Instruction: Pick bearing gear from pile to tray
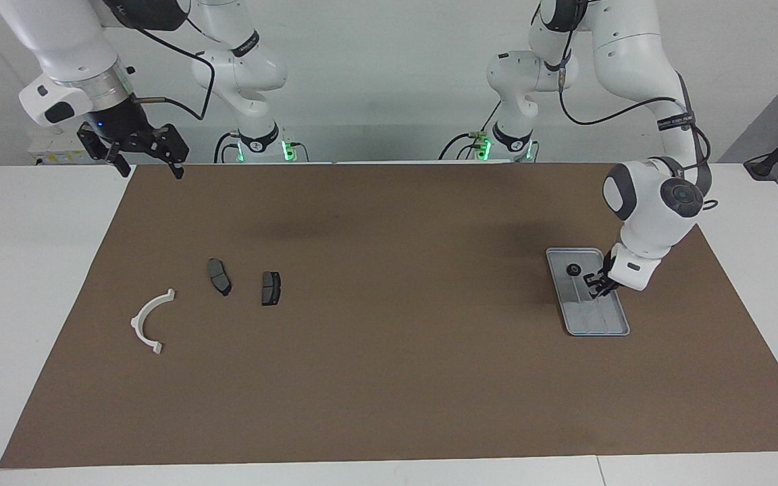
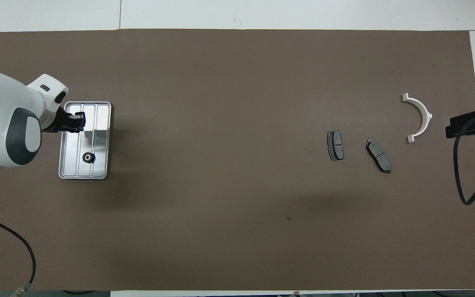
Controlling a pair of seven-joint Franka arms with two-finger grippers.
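Over the tray [image 1: 610, 329] at the facing view's right, the left gripper [image 1: 594, 283] hangs with fingers pinched together, whatever's between them too small to tell. One bearing gear [image 1: 573, 270] already sits inside. Upper left, the right gripper [image 1: 146, 162] waits with its fingers apart.

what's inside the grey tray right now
One small black gear lies in the tray, in the half nearer the robots. The left gripper, shut, is over the farther half and covers a patch of the floor there; what it holds, if anything, cannot be seen.
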